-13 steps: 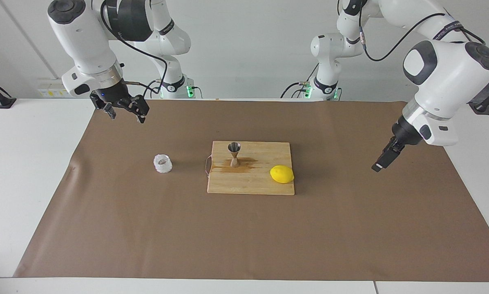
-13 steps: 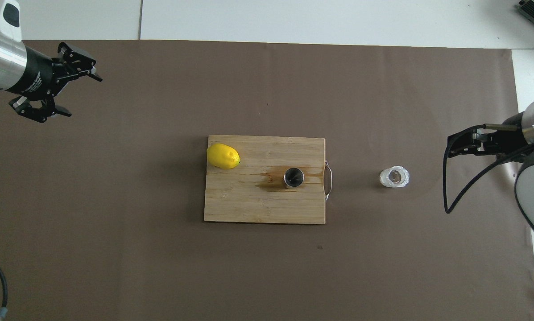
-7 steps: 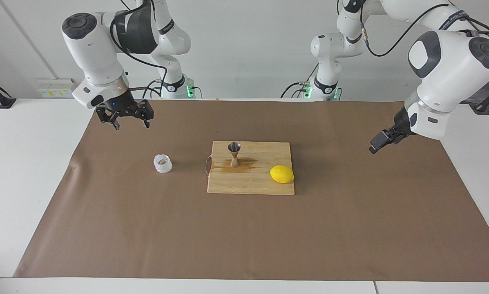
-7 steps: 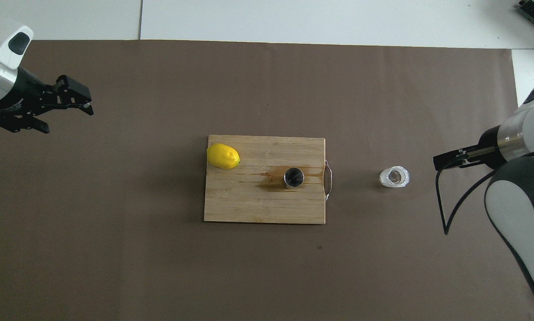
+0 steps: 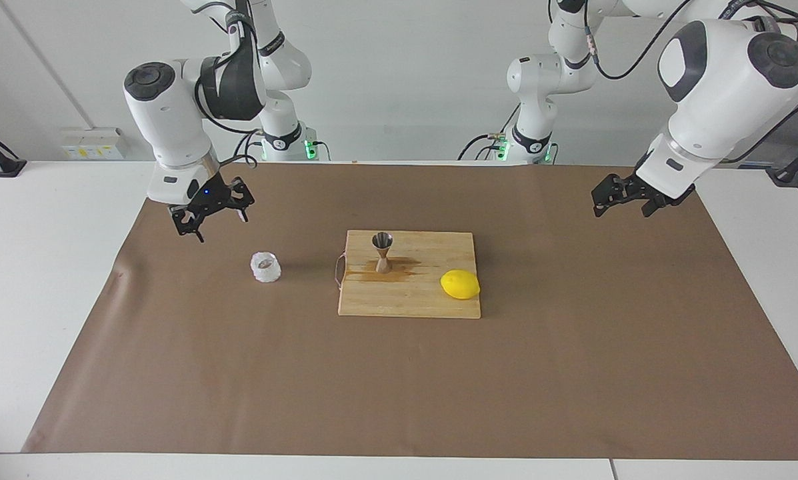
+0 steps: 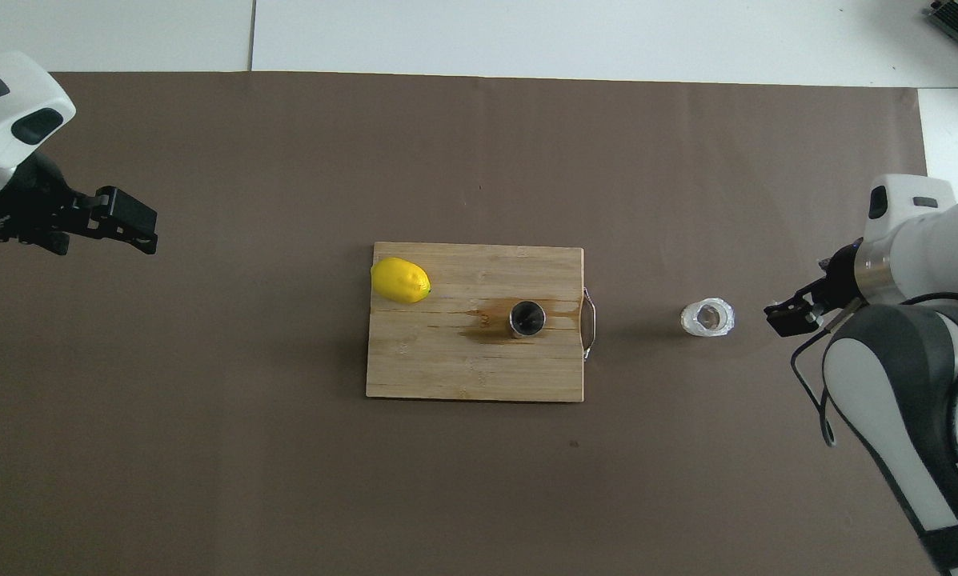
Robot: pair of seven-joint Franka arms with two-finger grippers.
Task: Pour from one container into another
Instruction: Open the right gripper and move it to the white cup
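The crinkly white cup [image 5: 265, 267] is found upright on the brown paper [image 5: 572, 373], toward the right arm's end of the table, well apart from the wooden board [image 5: 432, 303]. The steel jigger [image 5: 383, 252] stands upright on that board amid a brown stain [image 5: 405, 270]; a lemon [image 5: 460, 285] lies beside it. The right gripper [image 5: 213, 212] is held open and empty above the paper near the cup. The left gripper [image 5: 617, 198] is likewise open, empty, over the paper at the left arm's end.

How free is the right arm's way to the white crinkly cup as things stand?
Probably free: the right end effector hangs open, empty, beside the white cup, with only bare brown paper around it.
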